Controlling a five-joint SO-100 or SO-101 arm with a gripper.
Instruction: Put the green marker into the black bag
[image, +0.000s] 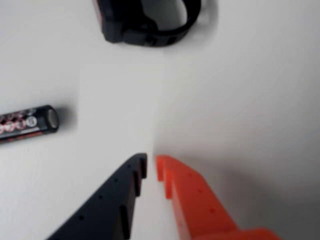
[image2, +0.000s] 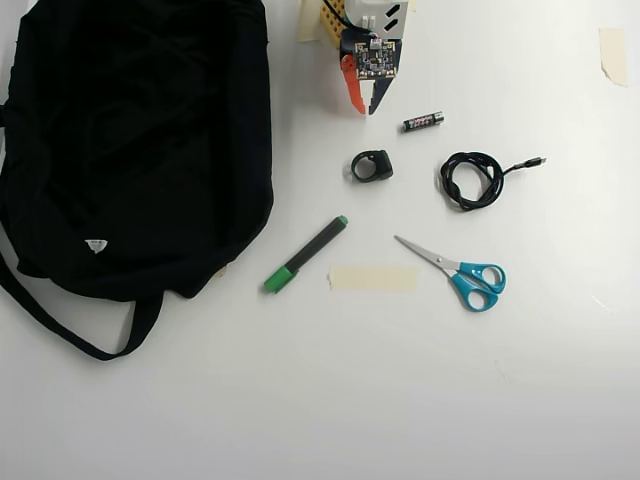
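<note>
The green marker (image2: 305, 254) lies slanted on the white table in the overhead view, its green cap toward the lower left, just right of the black bag (image2: 130, 140). The bag fills the upper left, its strap looping below it. My gripper (image2: 364, 106) is at the top centre, well above the marker and apart from it. In the wrist view the gripper (image: 151, 167) shows one black and one orange finger nearly touching, with nothing between them. The marker and bag are out of the wrist view.
A small black battery (image2: 423, 121) (image: 27, 123) lies right of the gripper. A black ring-shaped object (image2: 372, 166) (image: 147, 20) sits below it. A coiled black cable (image2: 475, 178), teal-handled scissors (image2: 460, 273) and a tape strip (image2: 372, 278) lie to the right.
</note>
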